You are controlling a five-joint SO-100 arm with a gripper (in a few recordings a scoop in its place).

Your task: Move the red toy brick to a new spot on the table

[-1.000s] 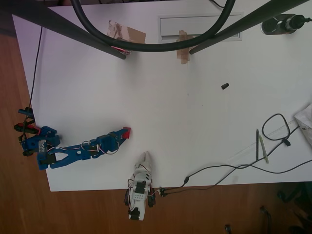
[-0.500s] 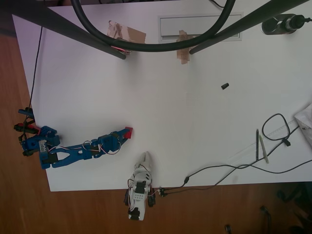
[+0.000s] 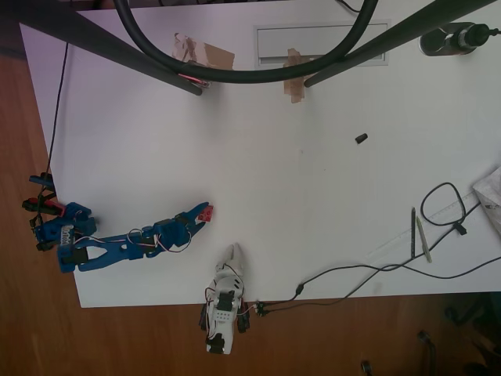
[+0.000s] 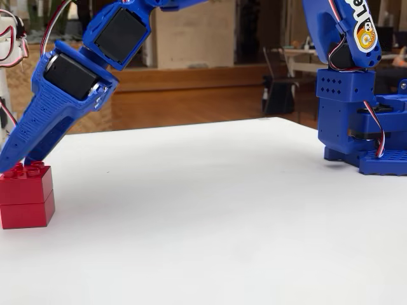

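Over the last second my gripper (image 3: 200, 215) has opened wider, and the red toy brick (image 3: 207, 211) now shows more fully at its tip, sitting on the table (image 3: 258, 188) near the front edge. In the fixed view the open fingertips are on either side of the brick's top, so I judge a release or regrasp is underway.

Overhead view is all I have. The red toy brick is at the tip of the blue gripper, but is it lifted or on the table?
Observer: In the fixed view the red toy brick stands flat on the table, not lifted.
Operator: Does the gripper touch it?
Observer: The gripper leans slanted with its tip at the brick's studded top. It is partly open.
Operator: Is it one piece?
Observer: It has a seam at mid height, like two layers stacked.
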